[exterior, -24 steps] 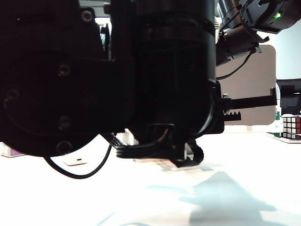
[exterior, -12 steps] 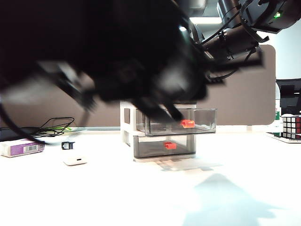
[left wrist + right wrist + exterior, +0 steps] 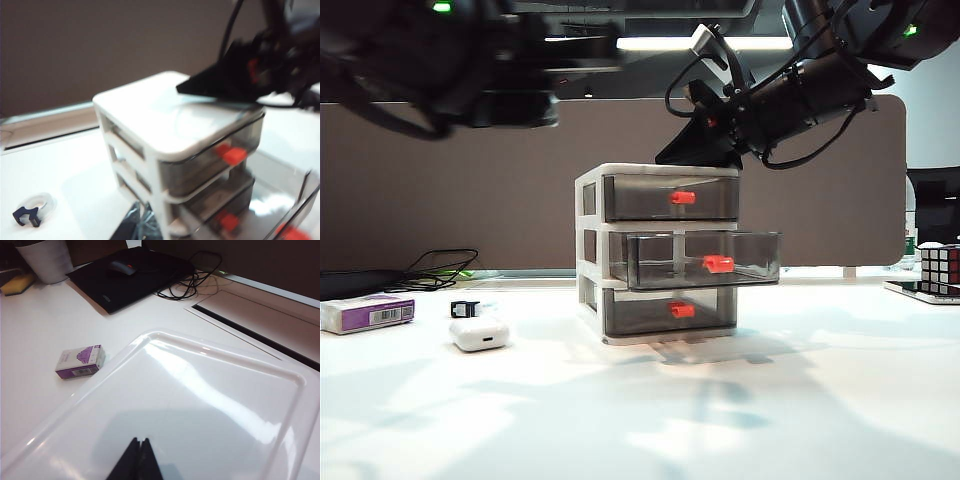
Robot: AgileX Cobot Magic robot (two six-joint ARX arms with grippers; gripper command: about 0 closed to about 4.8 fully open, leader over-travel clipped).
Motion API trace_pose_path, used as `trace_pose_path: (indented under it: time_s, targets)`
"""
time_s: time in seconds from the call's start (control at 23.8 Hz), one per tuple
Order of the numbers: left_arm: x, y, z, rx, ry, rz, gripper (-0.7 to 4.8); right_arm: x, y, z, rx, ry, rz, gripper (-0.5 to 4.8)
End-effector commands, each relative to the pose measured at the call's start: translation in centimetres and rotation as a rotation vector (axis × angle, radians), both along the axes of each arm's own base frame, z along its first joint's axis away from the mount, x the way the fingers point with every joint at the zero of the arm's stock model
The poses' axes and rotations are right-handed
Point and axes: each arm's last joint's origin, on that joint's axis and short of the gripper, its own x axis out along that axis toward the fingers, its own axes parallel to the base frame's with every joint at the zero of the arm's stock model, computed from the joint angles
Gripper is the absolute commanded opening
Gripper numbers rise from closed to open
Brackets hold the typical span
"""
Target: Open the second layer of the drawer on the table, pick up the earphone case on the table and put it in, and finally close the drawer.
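Black fingers (image 3: 136,460) together, empty, both grippers.

Your right gripper (image 3: 136,460) has its two dark fingertips pressed together, tips resting on or just above the glossy white top of the drawer cabinet (image 3: 210,405); contact can't be told. Beyond the cabinet's rim, on the table (image 3: 45,325), lies a white-and-purple box (image 3: 80,361). Farther off sit a black mouse pad with a mouse (image 3: 122,267) on it, a coiled black cable (image 3: 192,277), and a white cup (image 3: 47,260).
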Motion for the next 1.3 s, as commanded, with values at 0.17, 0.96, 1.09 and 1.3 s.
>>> trace_pose_path:
  time_s: [0.17, 0.96, 1.09, 1.3]
  targets:
    - [4.4, 7.7, -0.8, 0.059, 0.323, -0.185, -0.06, -0.5, 0.1, -1.7, -0.023, 0.129, 0.026, -0.05]
    - [12.6, 13.4, -6.2, 0.161, 0.582, -0.496, 4.79, -0.7, 0.1, -2.0, -0.017, 0.172, 0.067, -0.05]
    - [13.2, 13.3, -6.8, 0.248, 0.588, -0.548, 4.79, -0.8, 0.1, -2.1, -0.022, 0.182, 0.067, -0.05]
    - [13.7, 13.3, -7.1, 0.346, 0.55, -0.539, 4.79, -0.8, 0.1, -2.1, -0.022, 0.18, 0.07, -0.05]
